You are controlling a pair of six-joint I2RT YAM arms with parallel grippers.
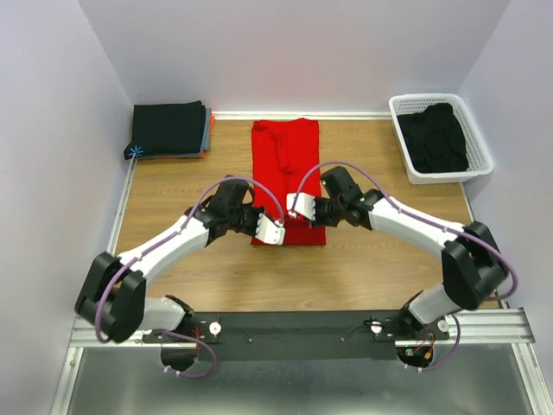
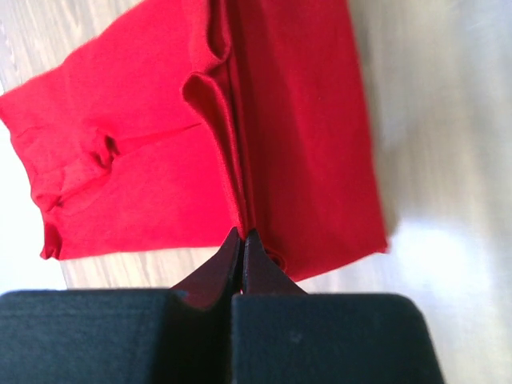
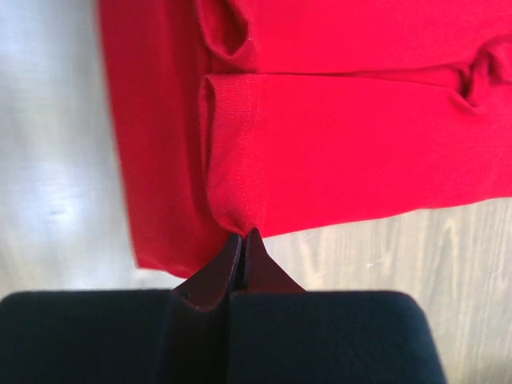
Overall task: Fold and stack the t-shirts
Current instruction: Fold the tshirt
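The bright red t-shirt (image 1: 285,160) lies folded into a long strip in the middle of the table. My left gripper (image 1: 276,233) is shut on a fold at its near edge; in the left wrist view its tips (image 2: 242,237) pinch the red cloth (image 2: 304,136). My right gripper (image 1: 294,207) is shut on the same near end; in the right wrist view its tips (image 3: 243,237) pinch a hem corner of the red shirt (image 3: 352,144). A stack of folded shirts, a black one on top, sits at the back left. Another black shirt (image 1: 436,138) lies crumpled in the basket.
A white lattice basket (image 1: 399,108) stands at the back right corner. Walls close in the table on the left, back and right. Bare wooden table (image 1: 173,186) lies on both sides of the red shirt.
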